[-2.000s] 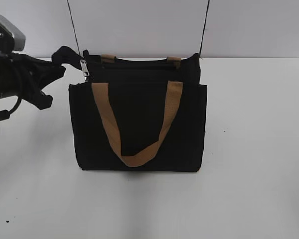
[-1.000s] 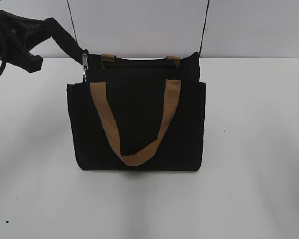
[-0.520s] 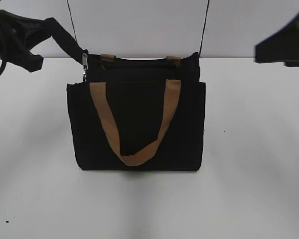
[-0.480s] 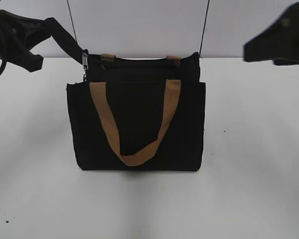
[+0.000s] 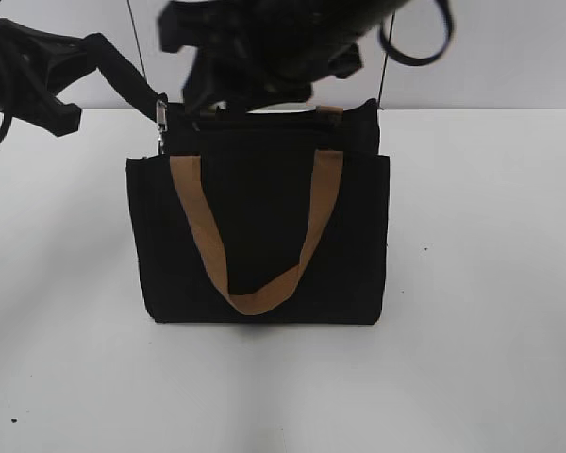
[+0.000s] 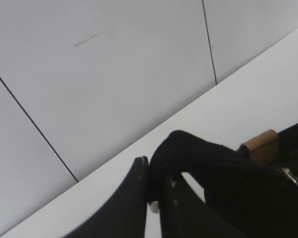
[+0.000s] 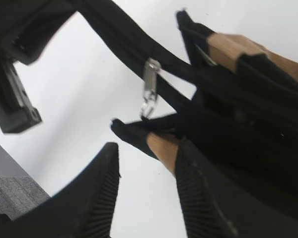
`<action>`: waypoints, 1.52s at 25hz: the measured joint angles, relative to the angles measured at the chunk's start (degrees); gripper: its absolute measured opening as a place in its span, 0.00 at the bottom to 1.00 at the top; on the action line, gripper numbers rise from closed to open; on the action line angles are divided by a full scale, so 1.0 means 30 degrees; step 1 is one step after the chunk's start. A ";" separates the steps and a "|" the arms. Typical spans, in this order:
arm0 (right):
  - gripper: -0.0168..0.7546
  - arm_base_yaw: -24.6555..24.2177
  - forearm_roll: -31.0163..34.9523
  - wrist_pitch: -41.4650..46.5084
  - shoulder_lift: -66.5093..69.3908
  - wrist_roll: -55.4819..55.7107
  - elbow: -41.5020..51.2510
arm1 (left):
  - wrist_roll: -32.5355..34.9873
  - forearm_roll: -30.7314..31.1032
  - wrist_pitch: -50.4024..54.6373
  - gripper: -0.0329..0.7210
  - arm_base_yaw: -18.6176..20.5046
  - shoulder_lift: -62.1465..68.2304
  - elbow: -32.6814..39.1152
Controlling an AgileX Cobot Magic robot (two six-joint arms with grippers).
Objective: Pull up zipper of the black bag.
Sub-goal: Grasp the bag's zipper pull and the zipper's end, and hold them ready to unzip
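The black bag (image 5: pixel 264 245) stands upright on the white table, its tan front handle (image 5: pixel 255 236) hanging down. The zipper (image 5: pixel 264 115) runs along the top edge, and its silvery pull tab (image 5: pixel 160 127) hangs at the left end. My left gripper (image 5: pixel 87 49) is shut on the bag's black end strap and holds it taut up to the left; the left wrist view shows the jaws (image 6: pixel 156 171) clamped on the strap. My right gripper (image 5: pixel 184 66) is a blur over the bag's top left. The right wrist view shows the right gripper (image 7: pixel 146 148) open and empty, just short of the pull tab (image 7: pixel 150 87).
The white table (image 5: pixel 481 283) surrounds the bag. A pale wall with two dark vertical seams (image 5: pixel 389 57) stands behind. The left arm's black body (image 7: pixel 15 74) is close to the right gripper's side.
The right arm has swept in from the right edge to above the bag's top left. The left gripper rose with the strap two seconds ago and has held still since.
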 joint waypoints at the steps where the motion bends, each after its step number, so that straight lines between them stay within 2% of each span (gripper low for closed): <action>1: 0.40 0.0287 0.0000 0.0100 0.0772 0.0216 -0.0805 | 0.0000 0.0000 0.0000 0.09 0.0000 0.0000 0.0000; 6: 0.40 0.0538 -0.0025 0.1026 0.3265 0.0799 -0.3200 | 0.0000 0.0000 0.0024 0.09 0.0000 0.0000 0.0000; 13: 0.39 0.0538 -0.0684 0.1122 0.4988 0.2663 -0.3796 | 0.0000 0.0000 0.0064 0.09 0.0000 0.0000 0.0000; 16: 0.29 0.0538 -0.0792 0.0682 0.5170 0.3033 -0.3840 | 0.0000 0.0000 0.0121 0.09 0.0000 0.0000 0.0000; 19: 0.10 0.0538 -0.0792 0.0190 0.5254 0.3060 -0.3840 | 0.0000 0.0000 0.0373 0.09 0.0000 0.0000 0.0000; 24: 0.10 0.0562 -0.0863 0.0248 0.5019 0.2811 -0.3840 | 0.0000 0.0000 0.0862 0.09 0.0000 0.0000 0.0000; 38: 0.09 0.0289 -0.0904 0.3566 0.2873 -0.1522 -0.3840 | 0.0000 -0.0223 0.3331 0.09 -0.0383 0.0000 0.0000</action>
